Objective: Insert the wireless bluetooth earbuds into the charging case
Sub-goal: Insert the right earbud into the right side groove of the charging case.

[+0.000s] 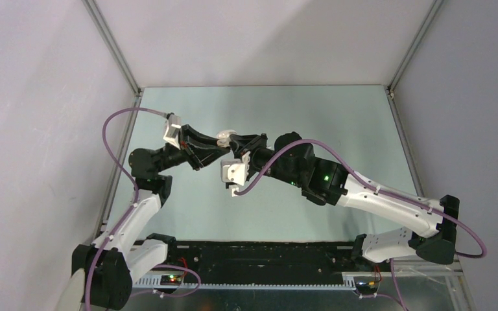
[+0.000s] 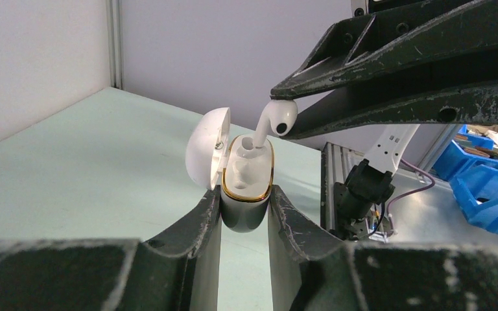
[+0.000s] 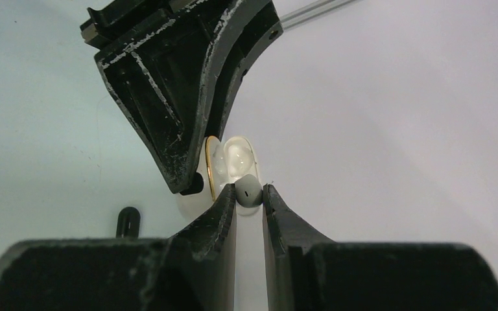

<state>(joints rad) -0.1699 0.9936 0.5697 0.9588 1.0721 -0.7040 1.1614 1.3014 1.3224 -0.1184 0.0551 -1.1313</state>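
My left gripper (image 2: 246,206) is shut on the charging case (image 2: 247,194) and holds it upright above the table, with its lid (image 2: 205,148) swung open to the back. My right gripper (image 3: 249,194) is shut on a white earbud (image 3: 248,190) by its head. In the left wrist view the earbud (image 2: 280,117) hangs over the case with its stem tip down in the far slot. From above, both grippers meet over the case (image 1: 225,137) at mid-table. I cannot make out a second earbud apart from the case's white inside.
A tiny black bit (image 3: 128,222) lies on the pale green table (image 1: 311,110) below the grippers. Grey walls close in the left, back and right. Blue bins (image 2: 486,188) and a metal rail (image 2: 329,188) lie past the near table edge.
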